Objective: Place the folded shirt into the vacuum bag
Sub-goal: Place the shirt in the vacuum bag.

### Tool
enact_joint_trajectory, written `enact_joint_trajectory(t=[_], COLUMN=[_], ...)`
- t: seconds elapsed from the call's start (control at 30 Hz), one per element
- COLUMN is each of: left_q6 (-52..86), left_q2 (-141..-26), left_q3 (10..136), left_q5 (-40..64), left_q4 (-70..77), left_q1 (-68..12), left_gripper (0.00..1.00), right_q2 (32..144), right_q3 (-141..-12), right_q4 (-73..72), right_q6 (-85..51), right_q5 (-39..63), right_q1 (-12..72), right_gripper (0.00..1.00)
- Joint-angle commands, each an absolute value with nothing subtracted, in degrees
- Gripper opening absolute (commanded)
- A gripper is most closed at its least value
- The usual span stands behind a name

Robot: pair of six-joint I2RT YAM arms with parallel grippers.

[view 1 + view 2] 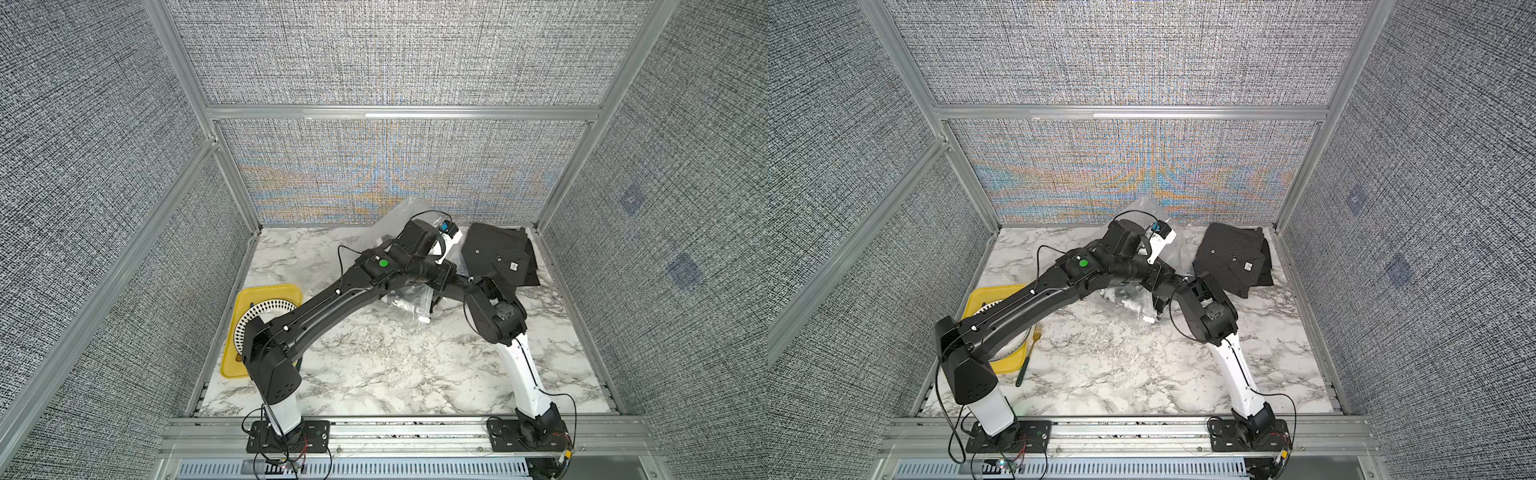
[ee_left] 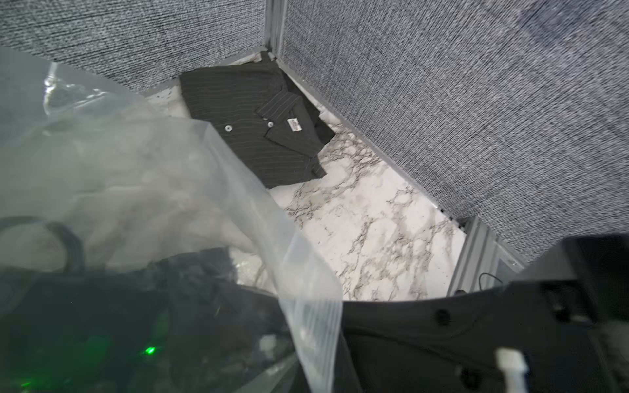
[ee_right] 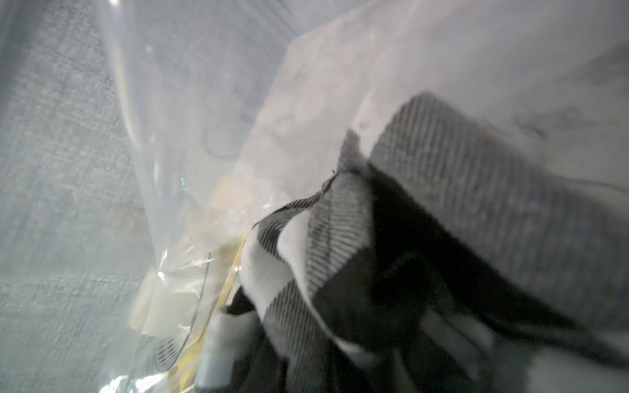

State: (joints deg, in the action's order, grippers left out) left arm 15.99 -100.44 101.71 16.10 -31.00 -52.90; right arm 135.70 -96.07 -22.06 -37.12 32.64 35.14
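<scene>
One vacuum bag (image 1: 405, 210), two shirts: plaid shirt (image 3: 442, 221) inside by the hidden right end effector, grip unclear; striped shirt (image 1: 494, 253) right of the fully closed left end effector (image 1: 439, 254).

We see the left arm (image 1: 328, 301) in black moulded shells with a white lower link, a round green dot (image 1: 382, 262) and thin black cables (image 1: 338, 266). The right arm (image 1: 524, 368) shows a white link below black joint housings, on a black base plate (image 1: 505, 434).
</scene>
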Motion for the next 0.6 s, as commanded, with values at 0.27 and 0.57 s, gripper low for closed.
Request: enact_joint_trajectory(t=[0.27,0.57], left_q6=[17.5,14.5], left_q2=[-99.6,-98.7], left_q3=[101.0,100.4], left_q5=[32.7,21.8], left_q4=[-31.5,-39.3], left_q1=[-53.9,-53.8], left_gripper=[0.00,0.00], right_q2=[141.0,132.8], right_q3=[-99.6,-92.7], right_q4=[-25.9,-21.3], right_q6=[-42.2,-49.9], right_q5=[40.7,40.1], right_q1=[34.4,33.7], right_gripper=[0.00,0.00])
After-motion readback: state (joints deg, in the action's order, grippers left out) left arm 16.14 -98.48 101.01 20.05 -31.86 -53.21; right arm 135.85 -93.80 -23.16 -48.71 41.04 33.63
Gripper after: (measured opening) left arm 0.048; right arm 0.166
